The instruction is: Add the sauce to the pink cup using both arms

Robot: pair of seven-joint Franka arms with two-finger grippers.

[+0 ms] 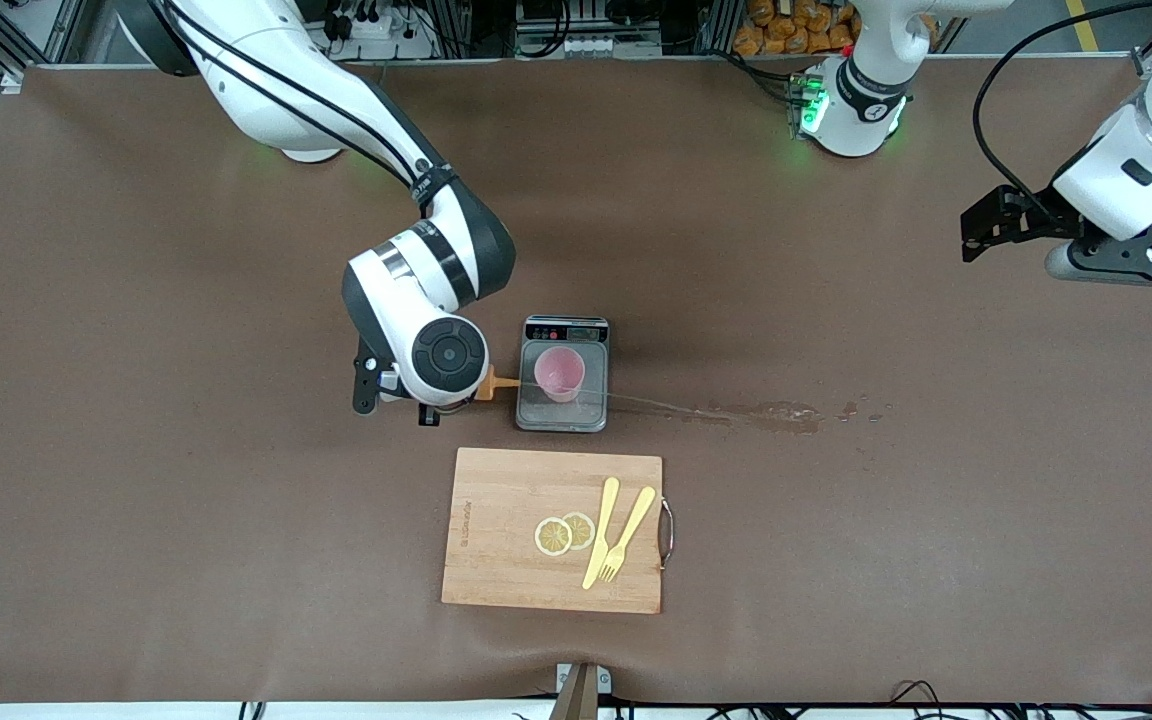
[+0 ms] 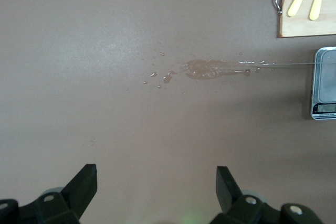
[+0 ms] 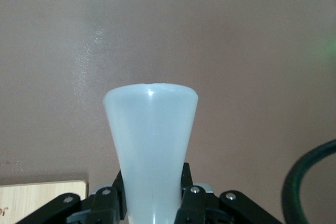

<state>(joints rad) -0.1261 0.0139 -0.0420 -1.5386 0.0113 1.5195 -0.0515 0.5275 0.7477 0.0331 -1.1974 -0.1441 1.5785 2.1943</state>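
Two arms shared this job, but only one was working. The right gripper (image 1: 436, 395) was clamped hard on the small translucent whitish squeeze bottle with the orange nozzle cap (image 1: 496, 382), fingers pinching its body in until it looked waisted in the right wrist view (image 3: 151, 150). The bottle lay nearly level, nozzle pointing away from the gripper toward the small pale-pink plastic tumbler (image 1: 560, 374), which stood on the grey digital kitchen scale (image 1: 564, 418) just off the nozzle tip.

Trouble showed already: a thin stream ran straight out past the cup and a wet brownish spill (image 1: 771, 416) lay on the brown tabletop (image 1: 136, 500), well past the scale from the right gripper, toward the left arm's end. My read was that the squeeze was too strong and the aim too flat.

To do it well, the nozzle wanted tipping down over the cup's rim, and the pressure easing so the sauce dropped in, not across.

The left gripper (image 2: 156, 182) waited with jaws wide apart, holding nothing, above bare tabletop near the spill. Steadying the cup looked like its natural part.

Below the right gripper, nearer the front camera, the pale wooden cutting board (image 1: 496, 560) carried lemon slices (image 1: 564, 533) and yellow plastic cutlery (image 1: 616, 532).
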